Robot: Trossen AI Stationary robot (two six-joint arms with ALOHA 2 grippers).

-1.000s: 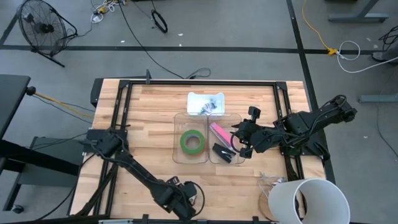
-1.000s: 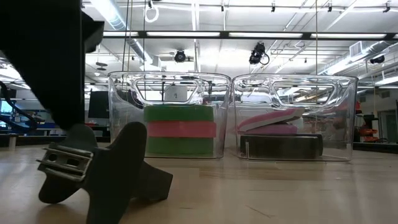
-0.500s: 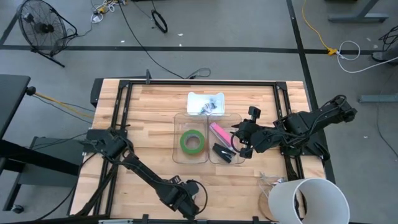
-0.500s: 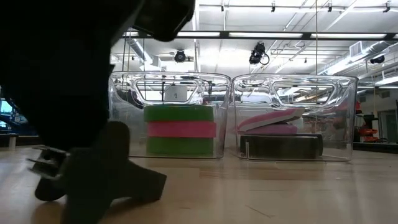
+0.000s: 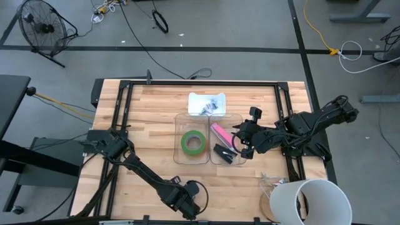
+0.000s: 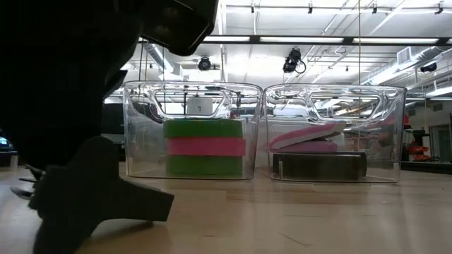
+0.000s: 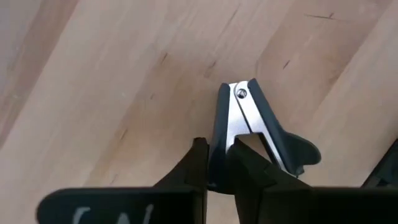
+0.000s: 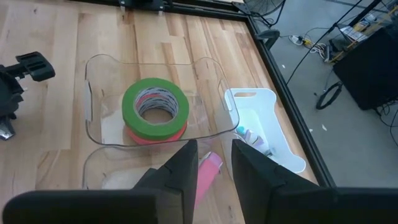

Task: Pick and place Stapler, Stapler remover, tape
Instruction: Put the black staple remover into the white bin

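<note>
Remover (image 7: 255, 127) lies flat on the bench (image 5: 150, 125), well short of the bins, with the left pincer (image 7: 216, 163) closed on its near end, low enough to lift it. Beyond, tape (image 5: 194, 142) fills the left bin (image 5: 178, 156); the stapler (image 5: 220, 134) sits in the right bin (image 5: 240, 120). Beside that bin the right pincer (image 5: 237, 142) waits, nearly closed and empty.
</note>
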